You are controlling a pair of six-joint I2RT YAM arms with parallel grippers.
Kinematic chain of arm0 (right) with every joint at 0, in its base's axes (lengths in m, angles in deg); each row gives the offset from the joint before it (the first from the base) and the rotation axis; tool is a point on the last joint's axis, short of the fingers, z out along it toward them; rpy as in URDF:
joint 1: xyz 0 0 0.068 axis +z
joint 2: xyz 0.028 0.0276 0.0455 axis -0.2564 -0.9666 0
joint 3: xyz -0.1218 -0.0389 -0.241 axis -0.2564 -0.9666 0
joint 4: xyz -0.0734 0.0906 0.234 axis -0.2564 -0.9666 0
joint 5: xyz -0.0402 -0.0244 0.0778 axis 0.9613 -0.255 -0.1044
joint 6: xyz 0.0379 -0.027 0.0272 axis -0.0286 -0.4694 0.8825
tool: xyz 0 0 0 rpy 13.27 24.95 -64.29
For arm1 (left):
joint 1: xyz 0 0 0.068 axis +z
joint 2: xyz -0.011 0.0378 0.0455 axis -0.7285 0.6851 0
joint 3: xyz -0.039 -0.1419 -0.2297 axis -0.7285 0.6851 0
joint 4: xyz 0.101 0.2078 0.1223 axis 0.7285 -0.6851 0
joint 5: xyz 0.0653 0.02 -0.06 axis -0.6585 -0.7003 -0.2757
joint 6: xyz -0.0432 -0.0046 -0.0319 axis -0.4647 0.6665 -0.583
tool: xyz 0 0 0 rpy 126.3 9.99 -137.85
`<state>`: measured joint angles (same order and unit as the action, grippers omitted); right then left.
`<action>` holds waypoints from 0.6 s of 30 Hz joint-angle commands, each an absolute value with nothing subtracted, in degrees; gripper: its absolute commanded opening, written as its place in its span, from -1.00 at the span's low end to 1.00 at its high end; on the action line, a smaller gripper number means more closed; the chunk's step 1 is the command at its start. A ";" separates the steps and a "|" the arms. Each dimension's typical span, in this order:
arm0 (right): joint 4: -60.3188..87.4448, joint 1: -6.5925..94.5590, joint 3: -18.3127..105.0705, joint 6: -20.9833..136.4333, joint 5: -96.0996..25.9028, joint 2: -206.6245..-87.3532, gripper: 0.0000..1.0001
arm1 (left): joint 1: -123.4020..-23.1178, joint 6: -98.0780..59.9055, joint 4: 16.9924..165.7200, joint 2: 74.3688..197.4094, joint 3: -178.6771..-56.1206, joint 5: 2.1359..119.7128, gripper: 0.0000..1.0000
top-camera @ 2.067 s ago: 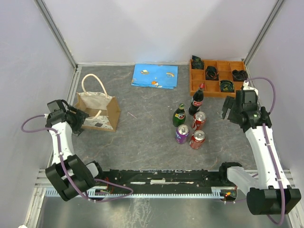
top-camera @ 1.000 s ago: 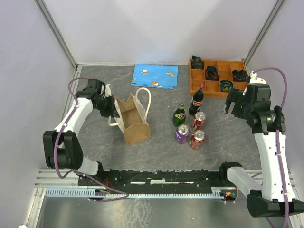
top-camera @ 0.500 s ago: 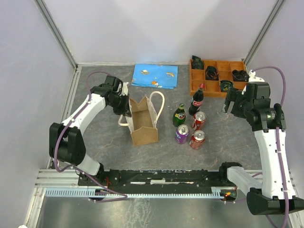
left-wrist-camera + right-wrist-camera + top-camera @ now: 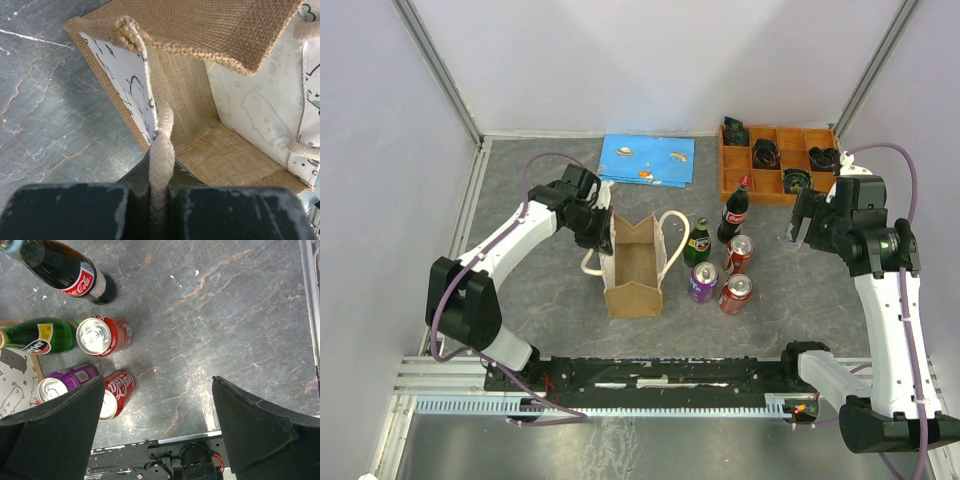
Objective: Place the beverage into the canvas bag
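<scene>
- Your left gripper is clamped on one cream rope handle of the canvas bag. In the left wrist view the rope runs straight down between the closed fingers.
- The bag stands upright with its mouth open, centre of the top frame. The wrist view looks past the printed side wall down to its burlap floor.
- The bag's second handle arcs off its right side, toward the drinks.
- Your right gripper has its jaws spread wide and grips nothing. It hangs at right-centre of the top frame, to the right of the drink cluster and apart from it.
- Five drinks stand on the grey table, just right of the bag:
  - green glass bottle, nearest the bag. You can't tell whether it touches the handle.
  - Coca-Cola bottle, above it in frame.
  - red Coke can, right of the green bottle.
  - purple can, lower down.
  - second red Coke can, beside the purple one.
- Orange compartment tray sits in the upper right. The dark items in its cells are possibly coiled straps, but they are too small to call.
- Blue printed sheet lies flat at upper centre.
</scene>
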<state>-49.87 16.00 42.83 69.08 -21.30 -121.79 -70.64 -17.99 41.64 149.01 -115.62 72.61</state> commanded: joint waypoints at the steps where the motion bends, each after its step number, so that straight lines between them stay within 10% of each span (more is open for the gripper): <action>1: -49.96 16.35 41.37 69.53 -23.03 -122.81 0.91 | -72.09 -17.51 42.44 148.47 -116.86 74.29 -0.95; 18: -48.89 16.70 38.81 69.87 -22.66 -125.41 0.89 | -74.27 -18.49 43.49 148.24 -115.67 75.68 -0.95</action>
<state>-50.11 16.38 39.03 69.30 -22.51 -125.02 -73.66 -18.01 41.83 149.01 -115.47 73.46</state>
